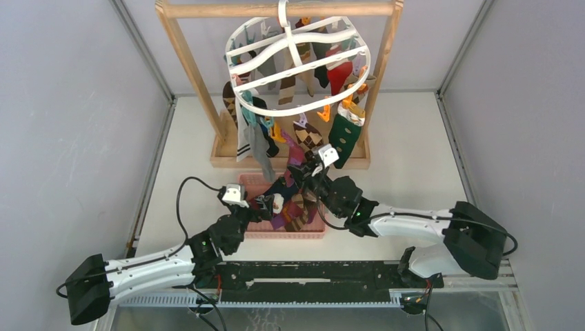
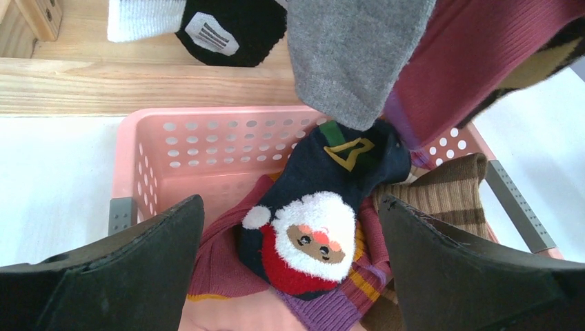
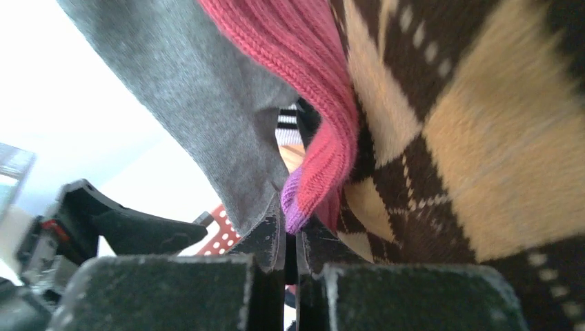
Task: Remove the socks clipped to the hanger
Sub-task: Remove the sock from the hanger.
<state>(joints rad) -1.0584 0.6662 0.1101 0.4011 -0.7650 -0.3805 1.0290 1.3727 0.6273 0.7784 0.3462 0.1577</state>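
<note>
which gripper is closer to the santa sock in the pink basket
Left. The left gripper hangs open directly above the santa sock, fingers either side of it. The right gripper is higher, among the hanging socks, shut on the red sock's purple toe.

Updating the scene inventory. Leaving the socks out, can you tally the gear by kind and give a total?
Hanger: 1
Wooden stand: 1
Pink basket: 1
Robot arms: 2, with the left gripper open over the basket and the right gripper shut on the red sock at its purple toe
Total: 5
</note>
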